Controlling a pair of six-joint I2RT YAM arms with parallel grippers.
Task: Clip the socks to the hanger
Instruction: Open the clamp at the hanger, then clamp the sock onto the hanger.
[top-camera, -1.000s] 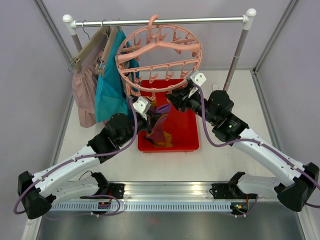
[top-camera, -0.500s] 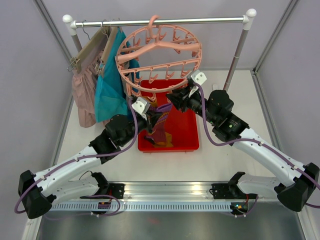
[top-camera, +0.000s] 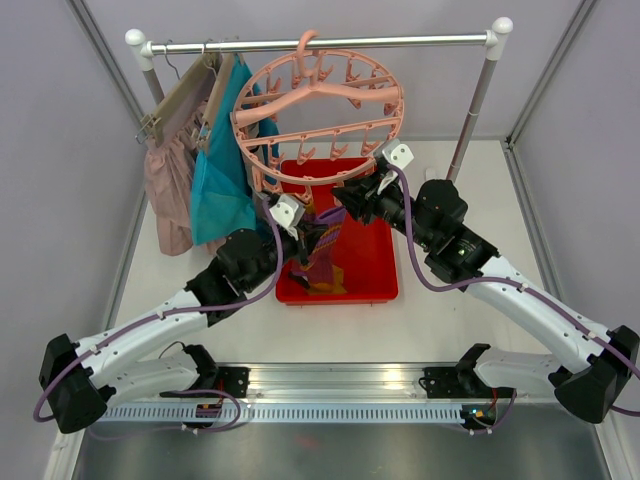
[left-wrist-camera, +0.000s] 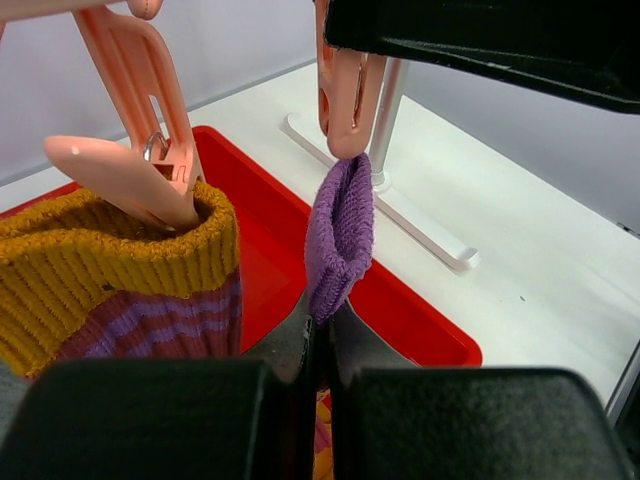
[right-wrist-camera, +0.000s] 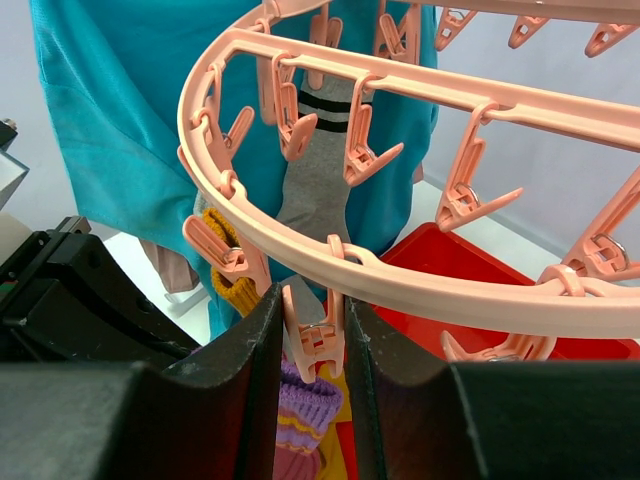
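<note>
Grips purple sock (left-wrist-camera: 338, 235) in clamped left gripper (left-wrist-camera: 318, 345), long axis upright above it, cuff just under clip (left-wrist-camera: 345, 100) pinched by right gripper (right-wrist-camera: 312, 335); likely calls for straight lift.

A red tray (top-camera: 375, 262) lies on the white table (top-camera: 460, 315) directly below the fingers of the left gripper (top-camera: 316, 230) and the right gripper (top-camera: 347, 196). Beyond both sets of fingers a metal clothes rail (top-camera: 400, 41) with white end knobs spans the table. Its flat white foot (left-wrist-camera: 425, 220) rests just past the tray, ahead of the left fingers and to their right. Well to the left of the fingers hang a teal garment (top-camera: 215, 190) and a pale pink garment (top-camera: 165, 190) — both on slim hangers (top-camera: 185, 90).
</note>
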